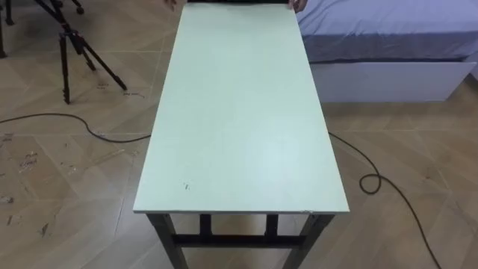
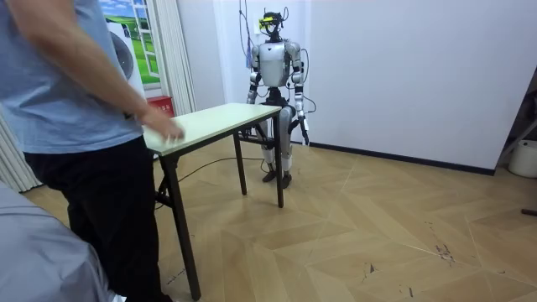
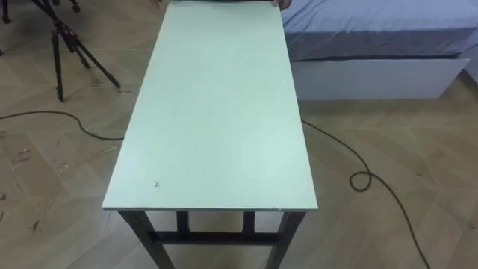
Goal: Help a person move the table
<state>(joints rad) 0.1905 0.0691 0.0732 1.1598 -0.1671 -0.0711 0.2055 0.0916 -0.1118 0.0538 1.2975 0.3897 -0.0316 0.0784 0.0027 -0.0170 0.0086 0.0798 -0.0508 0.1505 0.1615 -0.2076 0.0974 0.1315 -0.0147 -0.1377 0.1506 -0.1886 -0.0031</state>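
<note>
Table (image 1: pixel 239 112), person's hand (image 2: pixel 168 130) on far end

Floor: herringbone wood parquet floor (image 1: pixel 60 187), pale brown, with whitish scuff marks (image 1: pixel 22 161) on the left.

Black three-legged camera tripod (image 1: pixel 75 45) stands far left, legs spread. A thin black cable (image 1: pixel 67 118) snakes across the boards just below it. A second black cable (image 1: pixel 373 179) curls into a loop on the right.

Far right: low bed with a white box base (image 1: pixel 388 78) and a grey-blue sheet (image 1: pixel 388 30).

Plain white wall (image 2: pixel 403 67) with a dark skirting strip (image 2: pixel 403 157) along its foot. Pale pleated curtain (image 2: pixel 172 50) near the corner, next to a poster of a green landscape (image 2: pixel 126 17). Small red object (image 2: pixel 159 105) beneath, too small to identify. Round white container (image 2: pixel 524 158) at the room view's right edge.
</note>
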